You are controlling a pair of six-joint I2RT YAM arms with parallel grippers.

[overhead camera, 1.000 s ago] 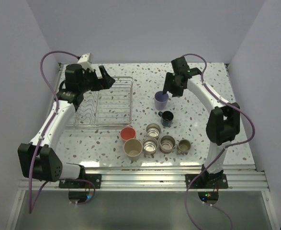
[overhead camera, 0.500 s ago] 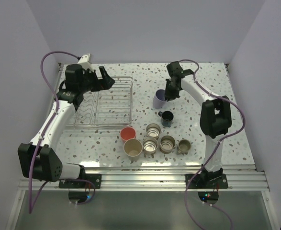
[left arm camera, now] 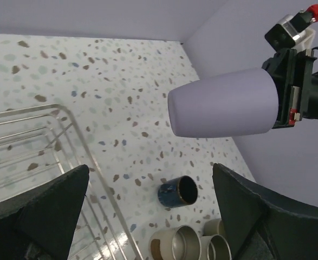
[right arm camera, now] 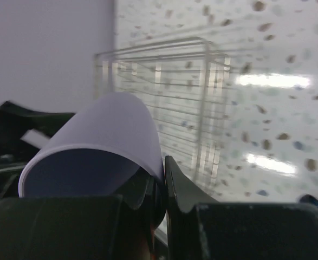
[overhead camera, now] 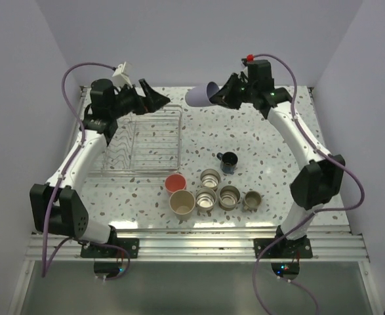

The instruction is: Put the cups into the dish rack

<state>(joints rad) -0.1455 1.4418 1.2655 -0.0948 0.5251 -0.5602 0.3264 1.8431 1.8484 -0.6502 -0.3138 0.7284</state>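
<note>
My right gripper (overhead camera: 220, 98) is shut on the rim of the lavender cup (overhead camera: 202, 96), one finger inside and one outside. It holds the cup in the air on its side, base toward the dish rack (overhead camera: 146, 141). The left wrist view shows this cup (left arm camera: 224, 103) hanging ahead of my open, empty left gripper (left arm camera: 148, 173), which hovers over the rack's far right corner (overhead camera: 158, 100). On the table stand the black mug (overhead camera: 229, 161), pink-red cup (overhead camera: 175, 183), beige cup (overhead camera: 182, 203), three steel cups (overhead camera: 210, 178) and the olive mug (overhead camera: 252, 199).
The rack's wire prongs run along its left half, and nothing lies in it. The white back wall stands just behind both grippers. Side walls close in the table left and right.
The right gripper closed on the lavender cup's rim, lifted it off the table and swung it up and left, tipping it sideways. The left gripper rose slightly and stayed open.
</note>
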